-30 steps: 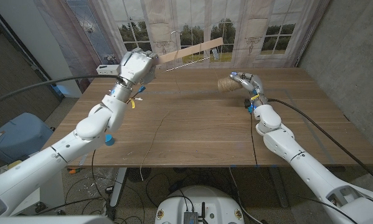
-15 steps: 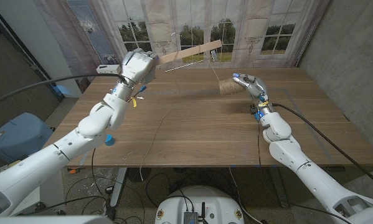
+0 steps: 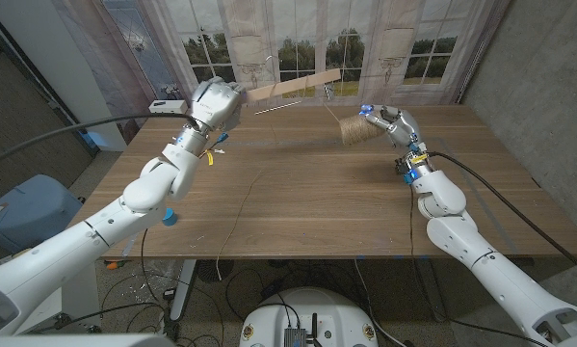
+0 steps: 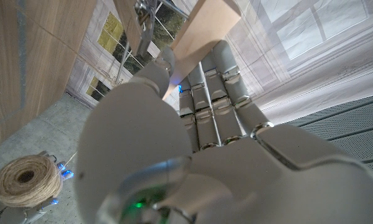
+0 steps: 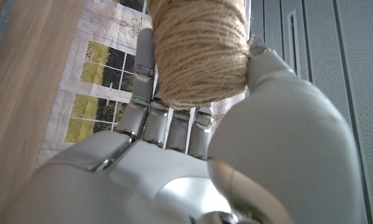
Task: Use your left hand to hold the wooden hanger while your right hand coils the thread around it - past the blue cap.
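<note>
My left hand (image 3: 216,100) is raised over the table's back left and grips one end of the wooden hanger (image 3: 296,84), whose bar reaches out to the right in the air with its metal hook (image 3: 254,66) above. In the left wrist view that hand (image 4: 192,137) wraps the light wooden bar (image 4: 202,34). My right hand (image 3: 392,123) is raised at the back right and holds a spool of tan twine (image 3: 352,130). A thin thread (image 3: 332,106) runs from the spool up to the bar's right end. The right wrist view shows the twine spool (image 5: 198,53) held in my right hand (image 5: 174,162).
The wooden table (image 3: 307,202) has a loose thread (image 3: 238,217) lying across its front left part. A curtain and window picture (image 3: 298,39) stand behind the table. A blue object (image 3: 170,216) sits at the table's left edge.
My right hand has lifted the twine spool up and a little to the right. The left hand and hanger have stayed almost still.
</note>
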Robot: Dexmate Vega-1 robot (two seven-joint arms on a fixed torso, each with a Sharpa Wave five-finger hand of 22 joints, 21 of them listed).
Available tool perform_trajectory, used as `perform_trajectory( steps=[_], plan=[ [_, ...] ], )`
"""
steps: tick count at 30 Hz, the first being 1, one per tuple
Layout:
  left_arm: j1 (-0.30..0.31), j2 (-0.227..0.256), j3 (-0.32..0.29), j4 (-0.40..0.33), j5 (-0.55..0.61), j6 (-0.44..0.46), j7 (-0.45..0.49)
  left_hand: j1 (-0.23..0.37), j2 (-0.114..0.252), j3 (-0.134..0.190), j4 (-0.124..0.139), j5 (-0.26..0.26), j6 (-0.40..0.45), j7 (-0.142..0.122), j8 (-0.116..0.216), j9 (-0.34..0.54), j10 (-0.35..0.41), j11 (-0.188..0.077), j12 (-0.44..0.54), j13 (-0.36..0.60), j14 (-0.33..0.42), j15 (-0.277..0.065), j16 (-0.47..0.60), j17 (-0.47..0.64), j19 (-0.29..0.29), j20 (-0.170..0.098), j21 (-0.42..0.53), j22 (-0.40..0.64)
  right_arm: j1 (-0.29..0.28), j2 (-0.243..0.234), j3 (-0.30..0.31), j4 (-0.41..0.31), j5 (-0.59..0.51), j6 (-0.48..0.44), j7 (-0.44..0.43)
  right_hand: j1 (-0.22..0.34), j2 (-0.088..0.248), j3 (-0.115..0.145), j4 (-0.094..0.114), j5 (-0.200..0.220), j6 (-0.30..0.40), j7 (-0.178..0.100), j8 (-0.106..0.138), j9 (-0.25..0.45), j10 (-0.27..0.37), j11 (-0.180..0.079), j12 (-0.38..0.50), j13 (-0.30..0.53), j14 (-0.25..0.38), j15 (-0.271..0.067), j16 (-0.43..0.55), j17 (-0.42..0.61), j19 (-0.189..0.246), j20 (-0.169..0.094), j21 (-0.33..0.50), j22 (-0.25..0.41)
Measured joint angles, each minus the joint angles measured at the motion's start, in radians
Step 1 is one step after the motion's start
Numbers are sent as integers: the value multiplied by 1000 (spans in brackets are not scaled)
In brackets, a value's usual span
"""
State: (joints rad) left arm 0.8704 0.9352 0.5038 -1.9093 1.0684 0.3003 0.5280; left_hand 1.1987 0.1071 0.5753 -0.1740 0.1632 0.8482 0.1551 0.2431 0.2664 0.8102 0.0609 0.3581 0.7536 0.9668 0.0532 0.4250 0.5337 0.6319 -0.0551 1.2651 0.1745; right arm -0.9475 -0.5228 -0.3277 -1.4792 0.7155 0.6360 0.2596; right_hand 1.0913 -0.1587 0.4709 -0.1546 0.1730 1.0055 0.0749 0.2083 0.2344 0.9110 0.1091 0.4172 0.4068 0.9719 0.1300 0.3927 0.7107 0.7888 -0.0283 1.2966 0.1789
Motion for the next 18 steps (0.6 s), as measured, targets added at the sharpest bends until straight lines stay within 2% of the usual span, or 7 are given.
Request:
perform_trajectory(
  steps=[9,18],
  plan=[
    [-1,11,4,-12,4,2,-33,0,0,0,0,0,0,0,0,0,0,0,-1,-1,0,0,-3,0,0,0,0,0,10,-4,4,-18,29,25,62,0,0,0,0,0,0,0,0,0,0,0,0,0,0,0,-6,13,-4,3,8,0],
    [6,24,5,-27,-4,-7,-70,0,0,0,0,0,-2,-2,-1,0,0,0,-4,3,0,0,-4,1,0,0,0,0,24,-4,7,-33,14,37,69,0,0,4,4,0,-4,4,0,0,-4,-4,0,0,0,0,-13,12,-5,5,8,1]
  ],
)
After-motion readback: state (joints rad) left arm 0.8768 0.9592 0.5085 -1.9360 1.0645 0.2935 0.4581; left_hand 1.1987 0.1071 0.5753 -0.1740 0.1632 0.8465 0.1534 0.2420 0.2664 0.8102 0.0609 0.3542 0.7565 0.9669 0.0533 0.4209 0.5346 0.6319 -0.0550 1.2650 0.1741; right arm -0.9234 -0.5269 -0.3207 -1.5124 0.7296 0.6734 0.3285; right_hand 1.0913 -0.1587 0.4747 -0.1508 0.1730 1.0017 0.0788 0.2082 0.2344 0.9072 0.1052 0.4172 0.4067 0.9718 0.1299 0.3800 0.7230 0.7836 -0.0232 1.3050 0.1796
